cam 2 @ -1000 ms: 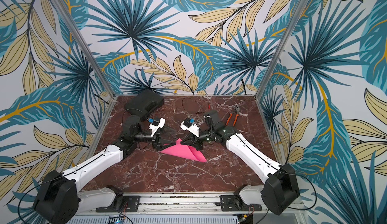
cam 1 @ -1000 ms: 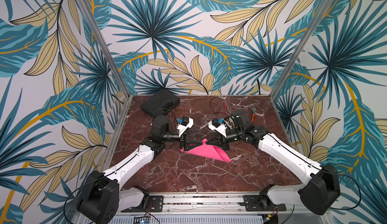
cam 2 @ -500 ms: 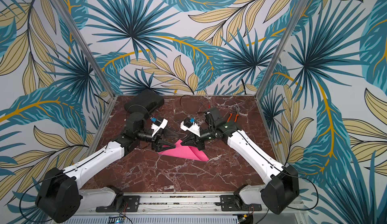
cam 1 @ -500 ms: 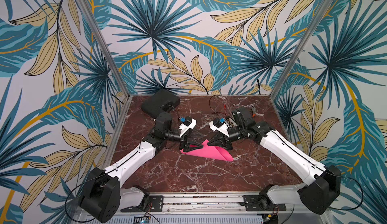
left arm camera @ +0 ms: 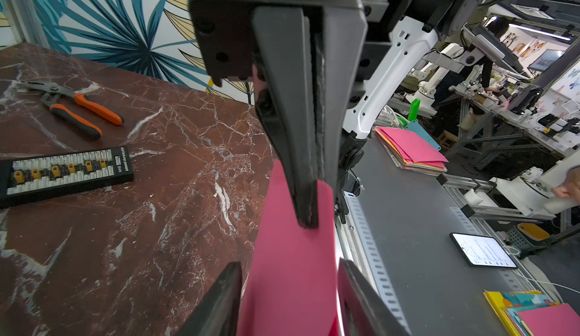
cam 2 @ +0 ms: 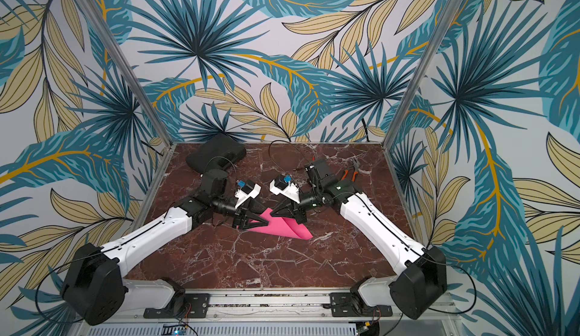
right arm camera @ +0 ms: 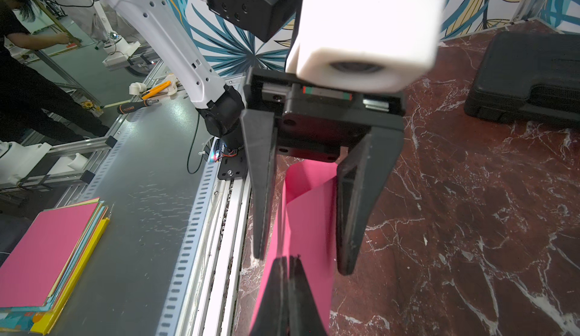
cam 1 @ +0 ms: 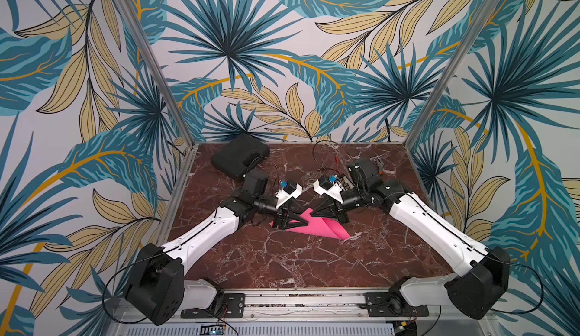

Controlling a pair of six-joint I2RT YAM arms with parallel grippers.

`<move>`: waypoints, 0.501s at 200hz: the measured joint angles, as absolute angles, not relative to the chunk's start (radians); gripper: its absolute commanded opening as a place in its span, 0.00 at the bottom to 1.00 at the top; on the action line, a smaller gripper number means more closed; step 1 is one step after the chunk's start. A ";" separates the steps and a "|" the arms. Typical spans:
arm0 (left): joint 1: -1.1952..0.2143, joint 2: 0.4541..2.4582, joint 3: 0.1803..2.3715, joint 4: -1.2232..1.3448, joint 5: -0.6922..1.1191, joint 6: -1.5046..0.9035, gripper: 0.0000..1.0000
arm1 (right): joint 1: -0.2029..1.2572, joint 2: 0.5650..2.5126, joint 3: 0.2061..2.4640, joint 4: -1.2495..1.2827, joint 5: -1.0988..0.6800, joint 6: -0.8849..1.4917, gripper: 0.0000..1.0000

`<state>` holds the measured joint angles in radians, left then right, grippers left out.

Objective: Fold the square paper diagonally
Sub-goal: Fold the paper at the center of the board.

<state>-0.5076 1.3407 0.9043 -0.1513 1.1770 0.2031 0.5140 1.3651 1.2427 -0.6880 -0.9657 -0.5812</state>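
At the far left of the dark red marble tabletop (cam 1: 282, 265) lies a closed black plastic case (cam 1: 240, 158), well apart from the work. The left end effector (cam 1: 303, 221) is low at the centre, its jaws part-way apart and straddling the raised flap of the thin bright pink square paper (cam 1: 323, 230); they are not closed on it. The square paper lies mid-tabletop between the two arms, its near part flat on the surface and one corner brought up and over, so two layers show in both top views. The right end effector (left arm camera: 309, 218) is closed, with the lifted paper apparently pinched between its tips. Orange-handled pliers (cam 2: 351, 172) lie at the far right, clear of the task. Assessment: the fold is under way but unfinished. The corners do not appear matched, no sharp crease is visible, and the flap has yet to be laid down and pressed flat.
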 measured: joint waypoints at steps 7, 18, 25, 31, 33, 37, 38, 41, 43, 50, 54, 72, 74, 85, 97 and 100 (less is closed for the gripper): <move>-0.509 1.342 0.904 -0.154 1.175 0.205 0.42 | 0.514 1.365 1.243 -0.688 -0.965 -0.581 0.00; -0.510 1.342 0.904 -0.154 1.174 0.208 0.38 | 0.514 1.365 1.243 -0.688 -0.962 -0.581 0.00; -0.511 1.342 0.904 -0.154 1.173 0.207 0.35 | 0.514 1.365 1.243 -0.688 -0.960 -0.582 0.00; -0.511 1.342 0.904 -0.152 1.173 0.208 0.32 | 0.514 1.365 1.243 -0.688 -0.958 -0.582 0.00; -0.511 1.342 0.904 -0.153 1.173 0.202 0.32 | 0.514 1.365 1.243 -0.688 -0.958 -0.582 0.00; -0.512 1.342 0.904 -0.151 1.172 0.206 0.30 | 0.514 1.365 1.243 -0.689 -0.957 -0.582 0.00; -0.512 1.342 0.904 -0.151 1.172 0.204 0.30 | 0.514 1.365 1.243 -0.689 -0.957 -0.582 0.00; -0.512 1.342 0.904 -0.152 1.172 0.202 0.29 | 0.514 1.365 1.243 -0.689 -0.956 -0.582 0.00; -0.513 1.342 0.904 -0.150 1.171 0.204 0.28 | 0.514 1.365 1.243 -0.688 -0.955 -0.583 0.00; -0.514 1.342 0.904 -0.148 1.171 0.201 0.25 | 0.514 1.365 1.243 -0.689 -0.953 -0.584 0.00; -0.514 1.343 0.904 -0.147 1.171 0.194 0.24 | 0.514 1.365 1.243 -0.689 -0.952 -0.584 0.00; -0.518 1.345 0.904 -0.142 1.170 0.187 0.15 | 0.514 1.365 1.242 -0.690 -0.944 -0.584 0.00; -0.519 1.346 0.904 -0.142 1.170 0.187 0.14 | 0.514 1.365 1.242 -0.690 -0.942 -0.585 0.00; -0.521 1.349 0.904 -0.137 1.169 0.185 0.10 | 0.514 1.365 1.242 -0.690 -0.934 -0.585 0.00; -0.522 1.349 0.904 -0.136 1.164 0.187 0.03 | 0.514 1.365 1.241 -0.690 -0.924 -0.585 0.04; -0.523 1.349 0.904 -0.137 1.162 0.180 0.01 | 0.514 1.365 1.241 -0.690 -0.921 -0.584 0.07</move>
<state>-0.5228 1.3491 0.9043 -0.1371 1.1622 0.1799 0.5140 1.3655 1.2411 -0.6899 -0.9207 -0.5842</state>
